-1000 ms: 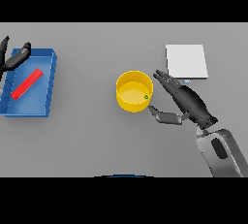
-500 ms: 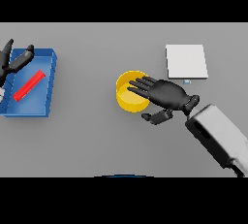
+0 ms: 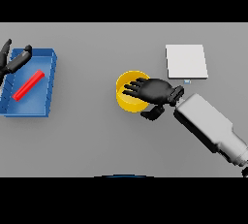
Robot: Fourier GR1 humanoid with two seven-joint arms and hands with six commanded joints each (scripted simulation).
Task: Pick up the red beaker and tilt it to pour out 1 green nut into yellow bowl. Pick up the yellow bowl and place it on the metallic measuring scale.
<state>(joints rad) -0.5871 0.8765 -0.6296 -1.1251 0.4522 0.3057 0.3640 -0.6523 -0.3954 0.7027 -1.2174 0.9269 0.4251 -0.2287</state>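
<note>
From the head view, the right hand [image 3: 154, 91] lies over the yellow bowl [image 3: 127, 99], palm down. Its fingers are spread and reach across the bowl's opening, and the thumb hangs just outside the near rim. It does not look closed on the bowl yet. The bowl stands on the table [image 3: 97, 140], near the middle. The scale [image 3: 186, 61] is a pale square plate behind and to the right of the bowl, apart from it and with nothing on it.

At the far left, the red beaker [image 3: 29, 85] lies tilted inside a blue tray [image 3: 49, 80]. The left hand [image 3: 12, 60] rests at the tray's far corner with loose fingers, holding nothing.

I cannot see a nut, because the hand covers the bowl. I judge that pouring is over and that grasping the bowl and moving it to the scale are left.
</note>
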